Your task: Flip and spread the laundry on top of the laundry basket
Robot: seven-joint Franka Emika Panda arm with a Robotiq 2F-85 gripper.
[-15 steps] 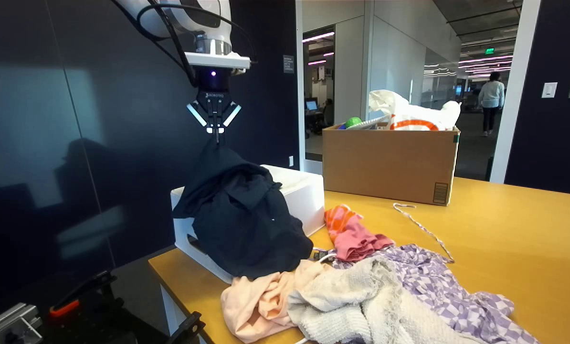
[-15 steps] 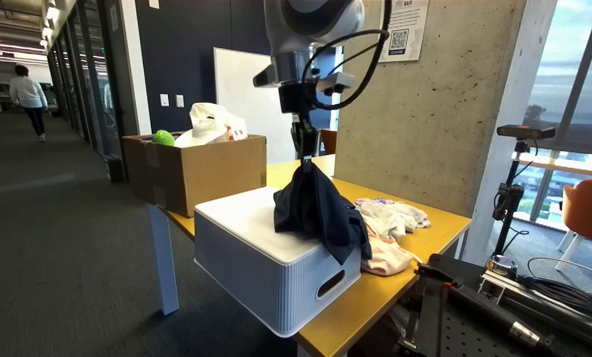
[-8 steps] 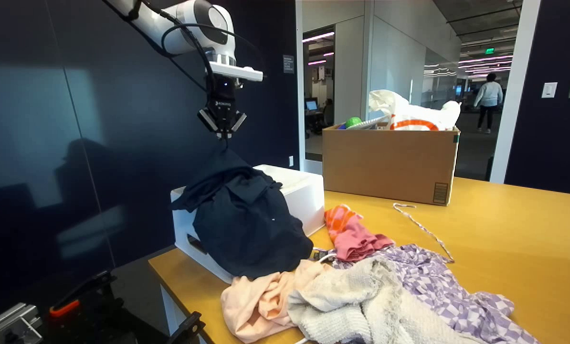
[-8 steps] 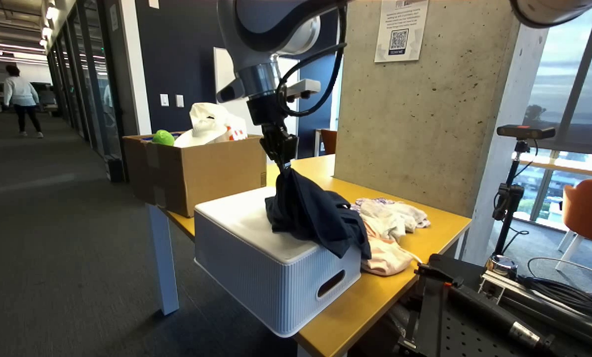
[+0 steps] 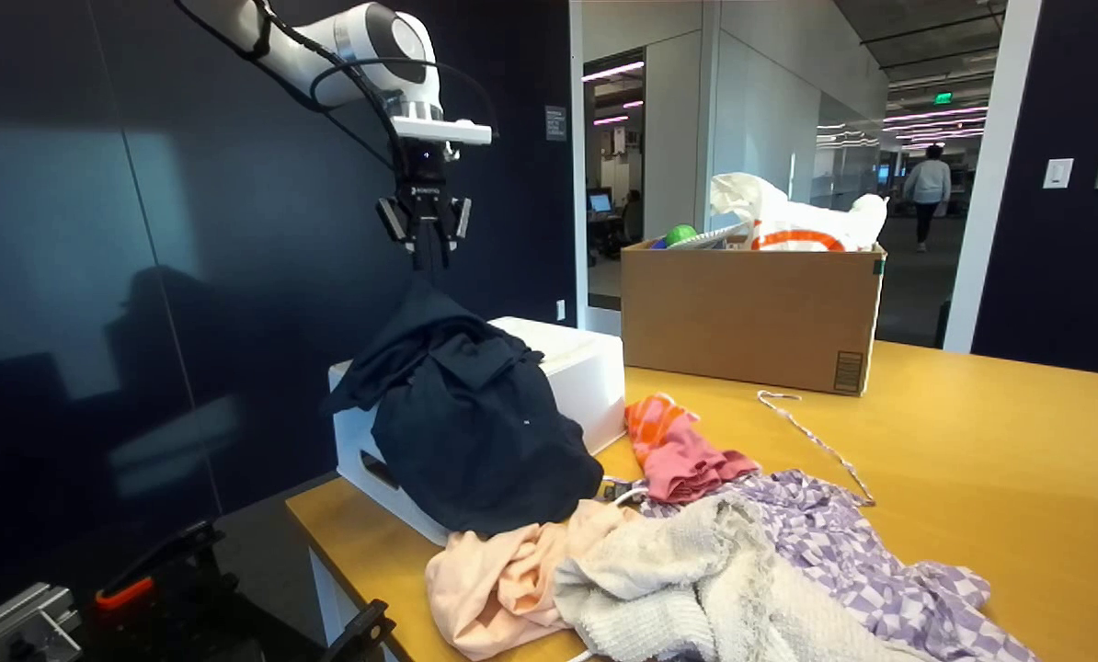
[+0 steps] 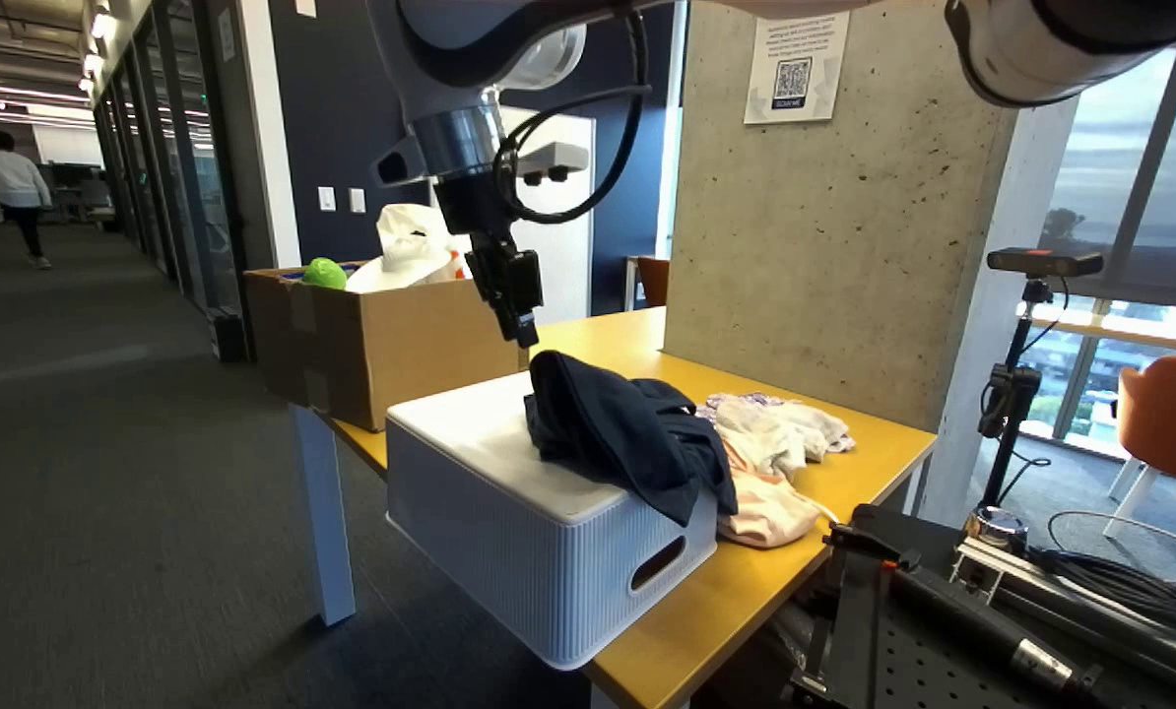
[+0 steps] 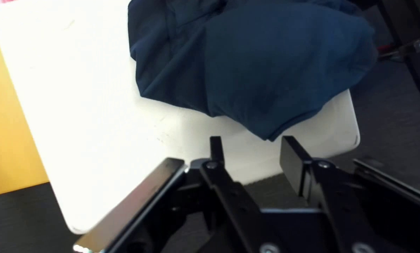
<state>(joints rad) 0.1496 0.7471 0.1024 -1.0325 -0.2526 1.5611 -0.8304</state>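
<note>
The dark navy laundry lies bunched over the white basket; it shows in both exterior views [image 5: 485,432] [image 6: 637,423] and in the wrist view [image 7: 266,63]. It covers one end of the basket lid and hangs over the handle side. A raised fold points up toward my gripper. The basket [image 6: 519,551] stands upside down or lidded, I cannot tell which, with a flat white top [image 7: 80,105]. My gripper [image 5: 431,261] is open and empty, just above and beside the fold. In the wrist view its fingertips [image 7: 250,144] are parted, with the cloth's tip beyond them.
A peach cloth [image 5: 503,588], a cream knit [image 5: 696,579], a purple checked cloth [image 5: 834,533] and a pink-orange cloth [image 5: 678,450] lie beside the basket on the yellow table [image 5: 1000,460]. A full cardboard box [image 5: 742,317] stands behind. The basket overhangs the table edge.
My gripper has moved across the lid toward the box, dragging the navy laundry's tip, then opened and let it go. The released fold has sunk a little onto the lid.
</note>
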